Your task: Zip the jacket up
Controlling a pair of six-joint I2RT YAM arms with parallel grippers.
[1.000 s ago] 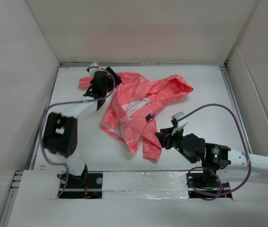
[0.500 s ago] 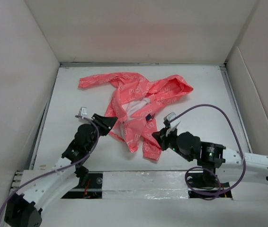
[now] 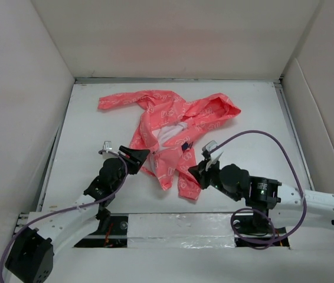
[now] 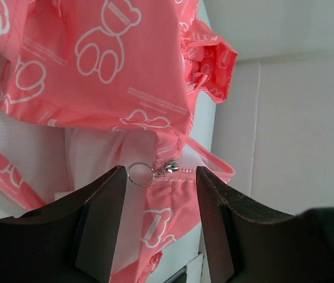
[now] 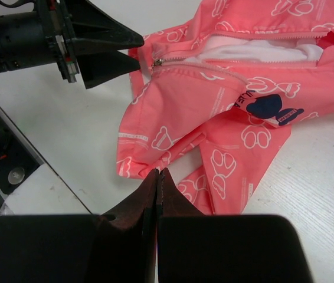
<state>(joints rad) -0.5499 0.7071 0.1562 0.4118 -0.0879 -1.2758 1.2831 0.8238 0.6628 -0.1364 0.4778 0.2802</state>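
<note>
The coral-pink jacket (image 3: pixel 173 121) lies crumpled mid-table, front open, its whitish lining (image 3: pixel 170 134) and dark tag (image 3: pixel 186 145) showing. My left gripper (image 3: pixel 137 157) is open at the jacket's left edge. In the left wrist view the fingers (image 4: pixel 105 203) flank the silver zipper slider with its ring pull (image 4: pixel 152 172) without touching it. My right gripper (image 3: pixel 194 171) is shut, and its tips (image 5: pixel 158 172) hover above the jacket's lower hem (image 5: pixel 173 150). The right wrist view also shows the left gripper (image 5: pixel 133 50) pointing at the slider (image 5: pixel 157 61).
White walls enclose the table (image 3: pixel 96 118) on three sides. A purple cable (image 3: pixel 285 147) loops above the right arm. A taped strip (image 3: pixel 173 227) and the arm bases lie along the near edge.
My left arm swung from the far left sleeve down to the jacket's zipper edge and then edged closer. My right gripper shifted slightly left at the hem.
</note>
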